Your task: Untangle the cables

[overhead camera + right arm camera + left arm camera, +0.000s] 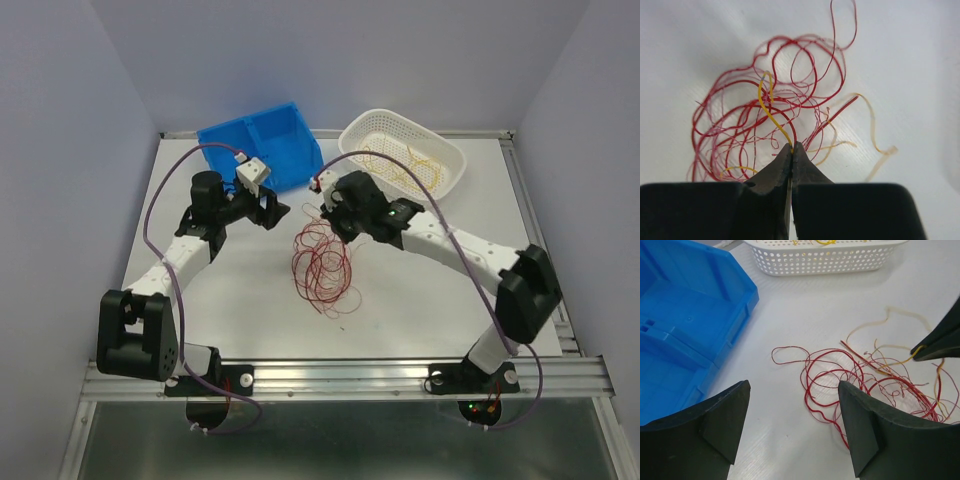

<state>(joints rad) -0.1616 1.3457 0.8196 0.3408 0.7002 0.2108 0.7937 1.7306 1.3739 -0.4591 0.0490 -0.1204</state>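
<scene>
Right hand (pixel 791 148) pinching shut on yellow cable (pixel 769 112) at far side of tangle. Left hand (pixel 794 390) hanging wide open, gripping nothing, just beside blue bin (pixel 685 330). Mostly red cables (pixel 322 265) lying tangled at desk (pixel 420 300) centre, between hands.

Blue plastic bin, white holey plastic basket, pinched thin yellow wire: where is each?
Blue plastic bin (pixel 680 315): left wrist view, bare inside floor.
White perforated plastic basket (pixel 820 262): left wrist view, side wall.
Thin yellow wire (pixel 771 116): right wrist view, middle of the strand.
</scene>
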